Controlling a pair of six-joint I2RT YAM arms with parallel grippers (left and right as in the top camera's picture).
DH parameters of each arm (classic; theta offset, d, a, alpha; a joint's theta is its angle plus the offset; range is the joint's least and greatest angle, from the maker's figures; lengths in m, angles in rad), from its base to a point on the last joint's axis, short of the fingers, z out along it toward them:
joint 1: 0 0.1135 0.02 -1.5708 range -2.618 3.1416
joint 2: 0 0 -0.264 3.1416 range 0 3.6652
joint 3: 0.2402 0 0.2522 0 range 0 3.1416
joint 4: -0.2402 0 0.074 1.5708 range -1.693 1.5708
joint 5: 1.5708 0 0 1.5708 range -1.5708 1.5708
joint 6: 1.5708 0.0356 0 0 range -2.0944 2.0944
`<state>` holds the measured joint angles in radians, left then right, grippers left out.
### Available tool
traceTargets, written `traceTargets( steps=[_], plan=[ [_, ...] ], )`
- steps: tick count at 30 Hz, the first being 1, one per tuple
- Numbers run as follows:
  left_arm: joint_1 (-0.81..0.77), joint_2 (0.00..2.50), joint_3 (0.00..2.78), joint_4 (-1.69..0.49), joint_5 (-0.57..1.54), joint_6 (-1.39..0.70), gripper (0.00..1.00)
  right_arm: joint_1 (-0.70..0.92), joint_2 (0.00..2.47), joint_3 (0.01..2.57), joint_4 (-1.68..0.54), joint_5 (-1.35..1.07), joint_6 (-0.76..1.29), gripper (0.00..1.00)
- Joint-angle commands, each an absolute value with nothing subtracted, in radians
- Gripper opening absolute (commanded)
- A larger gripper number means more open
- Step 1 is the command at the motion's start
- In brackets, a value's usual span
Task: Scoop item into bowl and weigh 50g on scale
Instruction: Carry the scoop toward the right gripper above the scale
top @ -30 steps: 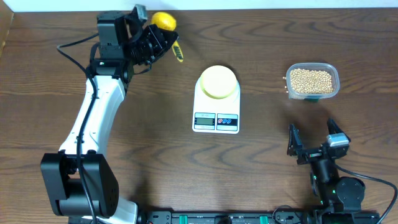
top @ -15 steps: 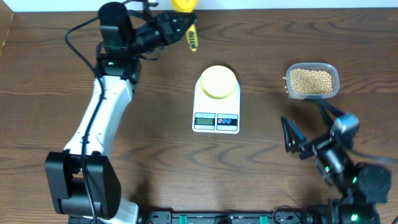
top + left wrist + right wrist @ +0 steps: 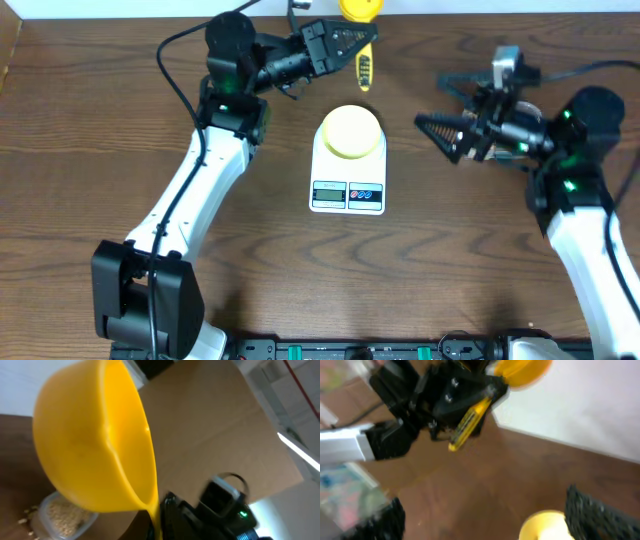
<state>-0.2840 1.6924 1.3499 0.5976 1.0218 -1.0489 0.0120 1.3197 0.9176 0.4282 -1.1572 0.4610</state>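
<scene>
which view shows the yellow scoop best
Left wrist: the scoop fills the frame, close and sharp, handle mostly hidden. Overhead shows it small, cup cut by the top edge. Right wrist shows cup and handle, blurred.

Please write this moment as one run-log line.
left end effector: shut on scoop | right end effector: open, empty | bowl: on scale, empty

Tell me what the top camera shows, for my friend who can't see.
The left gripper holds a yellow scoop just beyond a pale yellow bowl sitting on a white scale. The right gripper hangs open to the bowl's right.
</scene>
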Motion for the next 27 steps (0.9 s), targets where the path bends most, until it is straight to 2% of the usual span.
traceTargets(
  steps=[1, 6, 9, 12, 16, 18, 19, 21, 23, 25, 27],
  plan=[
    [-0.310, 1.674, 1.361, 0.643, 1.024, -1.080, 0.07, 0.041, 1.389, 0.944, 0.538, -1.239, 0.708, 0.99],
    [-0.327, 1.674, 1.361, 0.702, 1.024, -1.079, 0.07, 0.114, 1.467, 0.944, 0.744, -1.180, 0.892, 0.99],
    [-0.327, 1.674, 1.361, 0.706, 1.024, -1.079, 0.07, 0.154, 1.474, 0.944, 0.808, -1.097, 0.935, 0.98],
    [-0.329, 1.674, 1.361, 0.706, 1.026, -1.079, 0.07, 0.187, 1.474, 0.944, 0.827, -1.005, 0.943, 0.85],
    [-0.334, 1.674, 1.361, 0.706, 1.040, -1.079, 0.07, 0.236, 1.474, 0.944, 0.858, -0.920, 0.950, 0.77],
    [-0.334, 1.674, 1.361, 0.706, 1.040, -1.079, 0.07, 0.254, 1.474, 0.944, 0.873, -0.893, 0.950, 0.63],
    [-0.333, 1.674, 1.361, 0.706, 1.040, -1.079, 0.08, 0.259, 1.474, 0.944, 0.881, -0.884, 0.949, 0.50],
    [-0.334, 1.674, 1.361, 0.706, 1.040, -1.079, 0.08, 0.263, 1.474, 0.944, 0.883, -0.869, 0.949, 0.29],
    [-0.333, 1.674, 1.361, 0.706, 1.040, -1.077, 0.07, 0.261, 1.474, 0.944, 0.883, -0.866, 0.949, 0.12],
    [-0.333, 1.674, 1.361, 0.706, 1.040, -1.074, 0.07, 0.256, 1.474, 0.944, 0.882, -0.867, 0.949, 0.03],
    [-0.332, 1.674, 1.361, 0.705, 1.040, -1.072, 0.08, 0.248, 1.474, 0.944, 0.883, -0.867, 0.949, 0.01]
  ],
)
